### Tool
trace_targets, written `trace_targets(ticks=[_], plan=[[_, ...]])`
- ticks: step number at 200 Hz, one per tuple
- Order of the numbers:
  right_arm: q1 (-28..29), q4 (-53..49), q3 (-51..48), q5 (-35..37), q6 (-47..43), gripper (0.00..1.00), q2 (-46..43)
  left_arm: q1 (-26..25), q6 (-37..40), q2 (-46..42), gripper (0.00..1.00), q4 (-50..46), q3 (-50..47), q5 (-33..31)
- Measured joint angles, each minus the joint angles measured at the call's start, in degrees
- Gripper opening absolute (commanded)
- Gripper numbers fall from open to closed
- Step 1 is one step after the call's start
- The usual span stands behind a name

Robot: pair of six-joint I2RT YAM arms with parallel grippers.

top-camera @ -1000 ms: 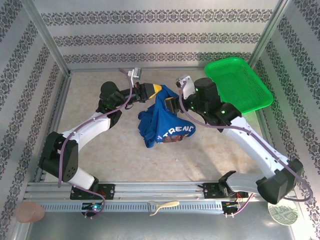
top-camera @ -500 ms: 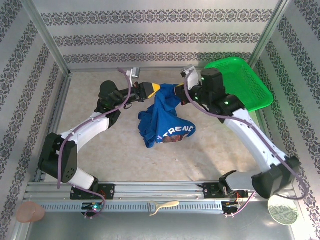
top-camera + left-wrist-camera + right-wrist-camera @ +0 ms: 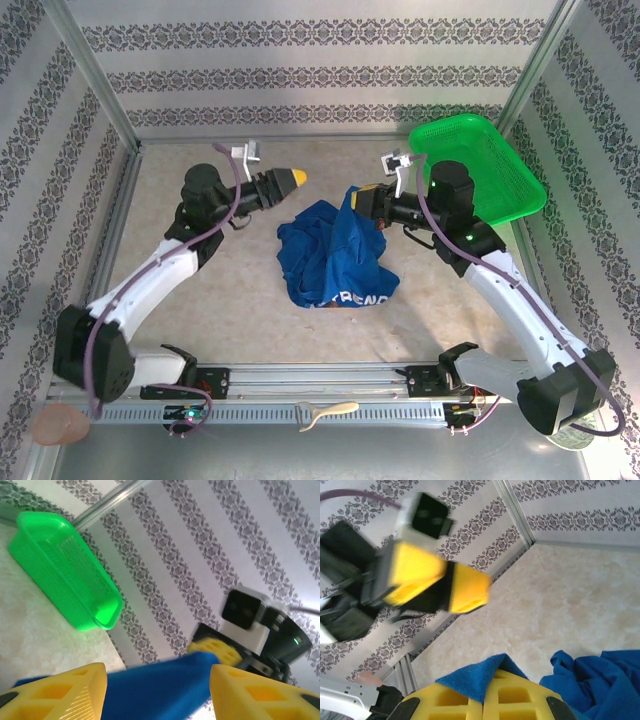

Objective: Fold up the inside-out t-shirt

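The left arm reaches from its base at 7 o'clock up the left side of the table, elbow bent, forearm lying toward 3 o'clock. The left gripper (image 3: 292,178) hangs above the bare tabletop at about 11 o'clock from the t-shirt (image 3: 335,255), apart from the cloth. In the left wrist view its yellow fingers (image 3: 75,690) stand wide apart. The blue fabric seen between them there is blurred and seems to lie beyond them rather than in their grasp.

The right arm rises from 5 o'clock along the right side and bends back toward 9 o'clock. The right gripper (image 3: 363,198) is clenched on a raised peak of the t-shirt at the heap's 1 o'clock edge. The right wrist view shows the yellow pads (image 3: 515,697) pressed together with a blue fold pinched between them.

The t-shirt sits near the middle of the table as a crumpled royal-blue mound, drawn up toward the right gripper. White lettering (image 3: 350,299) shows along its 6 o'clock edge.

The tabletop (image 3: 200,310) is pale beige and marbled. A green mesh basket (image 3: 490,175) lies tilted at 2 o'clock, against the right corner post. The walls (image 3: 320,75) around the table carry grey-and-white striped damask paper. A metal rail (image 3: 300,385) runs along the near edge at 6 o'clock.
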Motion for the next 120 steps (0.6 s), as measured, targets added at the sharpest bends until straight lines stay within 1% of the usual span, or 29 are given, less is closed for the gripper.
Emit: trace_targets(ticks=[17, 28, 42, 61, 91, 120], plan=[[-0.04, 0.26, -0.63, 0.85, 0.98, 0.0, -0.07, -7.17, 7.08, -4.26, 0.56, -7.15, 0.04, -4.74], [-0.04, 0.44, -1.03, 1.53, 1.44, 0.0, -0.2, -12.5, 11.89, -5.66, 0.56, -11.47, 0.07, -9.09], [-0.04, 0.46, -1.46, 2.73, 1.86, 0.0, -0.42, -17.97, 16.9, -5.49, 0.56, -15.93, 0.07, -14.75], [-0.04, 0.48, -1.95, 4.0, 2.54, 0.0, -0.57, -23.3, 22.16, -3.1, 0.56, -20.39, 0.24, -22.38], [0.02, 0.48, -2.01, 5.7, 3.06, 0.0, -0.61, -28.0, 27.65, 2.23, 0.57, -24.0, 2.01, -31.91], [0.85, 0.48, -2.01, 7.34, 3.13, 0.0, -0.61, -29.9, 30.84, 6.78, 0.58, -24.76, 5.88, -38.38]])
